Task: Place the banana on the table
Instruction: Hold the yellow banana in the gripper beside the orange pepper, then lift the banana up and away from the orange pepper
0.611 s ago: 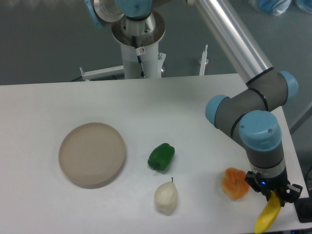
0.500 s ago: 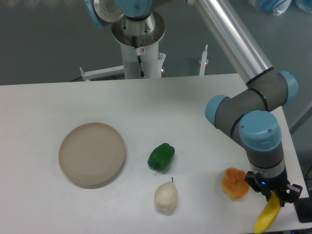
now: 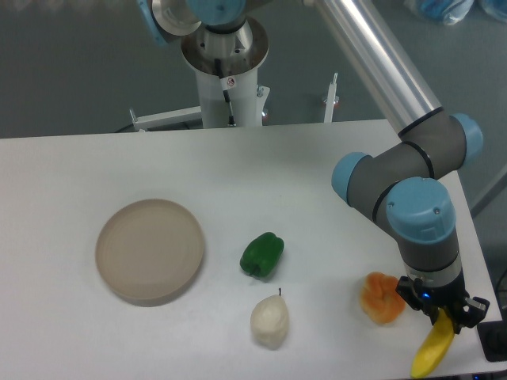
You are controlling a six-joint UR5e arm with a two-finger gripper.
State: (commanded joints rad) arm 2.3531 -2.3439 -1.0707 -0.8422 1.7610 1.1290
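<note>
fixed camera, only view: my gripper (image 3: pixel 440 314) sits low over the near right corner of the counter (image 3: pixel 261 170), fingers clamped on the upper end of the banana (image 3: pixel 433 352). the banana hangs below the gripper, tilted, its free tip pointing down and to the left, close to the counter's front edge. i cannot tell whether that tip is touching the surface or just above it; the angle is too flat to judge. my reading: the task is not finished. the fruit is gripped, yet it is not at the drop spot, so the carrying over, the release and the retreat upward are left. one worry is how near the edge it is; let go here, it could roll or tip off the front. just to the left, the orange pepper (image 3: pixel 381 297) lies close beside the gripper, apart from the banana as far as i can see. containers: the one dish here is the round beige plate (image 3: pixel 150 250) on the left side, well apart from my arm, and nothing lies in it. the green pepper (image 3: pixel 261 255) and the whitish pear (image 3: pixel 269 321) rest on the bare counter between plate and gripper.
</note>
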